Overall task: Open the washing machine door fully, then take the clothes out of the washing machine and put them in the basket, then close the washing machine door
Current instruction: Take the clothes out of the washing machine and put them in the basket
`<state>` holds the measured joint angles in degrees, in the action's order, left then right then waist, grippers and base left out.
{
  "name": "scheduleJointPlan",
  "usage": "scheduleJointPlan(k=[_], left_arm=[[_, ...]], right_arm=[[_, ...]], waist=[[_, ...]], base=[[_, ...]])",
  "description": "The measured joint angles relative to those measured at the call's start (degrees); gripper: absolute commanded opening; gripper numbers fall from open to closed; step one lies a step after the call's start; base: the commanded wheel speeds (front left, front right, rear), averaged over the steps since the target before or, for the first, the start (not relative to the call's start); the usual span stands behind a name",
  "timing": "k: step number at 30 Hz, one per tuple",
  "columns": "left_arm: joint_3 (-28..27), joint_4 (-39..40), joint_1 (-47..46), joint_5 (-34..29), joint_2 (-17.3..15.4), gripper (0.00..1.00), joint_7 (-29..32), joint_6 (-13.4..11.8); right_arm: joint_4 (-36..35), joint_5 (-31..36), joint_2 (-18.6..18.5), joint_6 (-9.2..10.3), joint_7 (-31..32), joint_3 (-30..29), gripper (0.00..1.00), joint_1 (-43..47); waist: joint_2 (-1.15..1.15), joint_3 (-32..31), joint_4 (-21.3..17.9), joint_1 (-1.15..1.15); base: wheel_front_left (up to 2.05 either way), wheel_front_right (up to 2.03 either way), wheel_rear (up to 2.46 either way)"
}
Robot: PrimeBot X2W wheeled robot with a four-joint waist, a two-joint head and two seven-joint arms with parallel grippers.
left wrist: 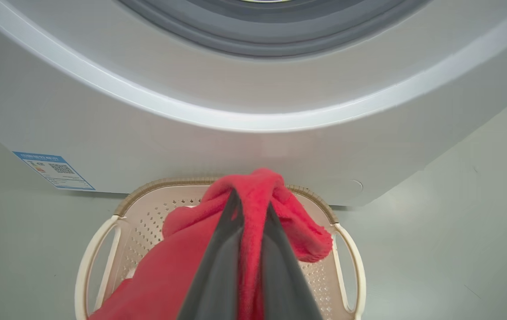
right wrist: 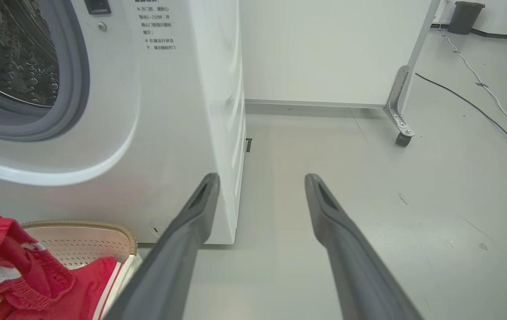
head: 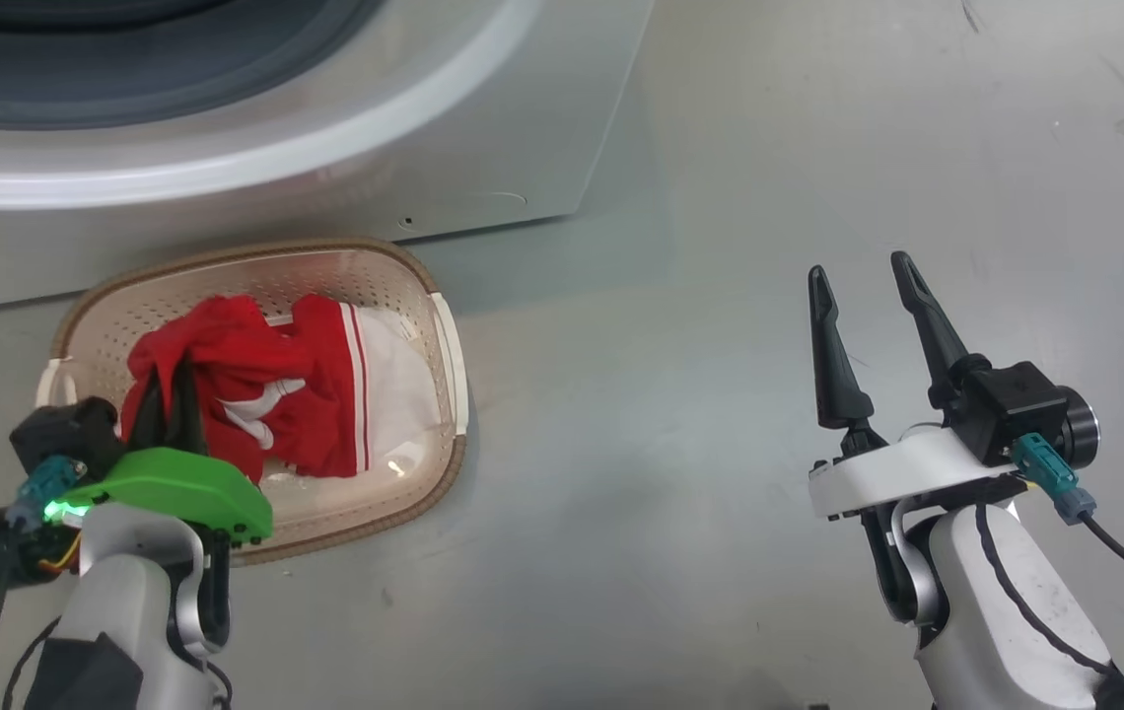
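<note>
**Concealed or cut off.** In the head view the fingers of the left gripper (head: 174, 387) are half buried in the clothes (head: 266, 385). A green wrist housing (head: 177, 488) covers the near rim of the basket (head: 325, 248). The washing machine (head: 483, 148), directly behind the basket, is cut off at the top edge.

**View differences.** The left wrist view confirms the pinch: both fingers are clamped on a fold of red fabric over the basket. It also shows a blue label (left wrist: 53, 170) left of the basket. The right wrist view shows the drum interior (right wrist: 13, 53) and printed text (right wrist: 155, 26).

**Right gripper** (head: 858, 266). The jaws are spread and empty, well right of the basket.

**Orientation.** The basket's long axis runs parallel to the machine front, with one handle (head: 451, 345) at each end. The clothes lie inside it.
</note>
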<state>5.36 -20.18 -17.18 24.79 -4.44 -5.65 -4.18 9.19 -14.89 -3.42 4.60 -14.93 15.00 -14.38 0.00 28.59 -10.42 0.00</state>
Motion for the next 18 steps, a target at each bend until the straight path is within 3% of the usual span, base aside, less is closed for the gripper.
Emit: scheduleJointPlan(k=[18], left_arm=[[-1.3, -17.4, -8.0, 2.6, -0.1, 0.00, 0.4, 2.6]], right_arm=[[-1.1, 0.0, 0.4, 0.01, 0.0, 0.0, 1.00, -4.2]], waist=[[0.00, 10.7, -3.9, 0.00]], base=[[0.00, 0.00, 0.00]])
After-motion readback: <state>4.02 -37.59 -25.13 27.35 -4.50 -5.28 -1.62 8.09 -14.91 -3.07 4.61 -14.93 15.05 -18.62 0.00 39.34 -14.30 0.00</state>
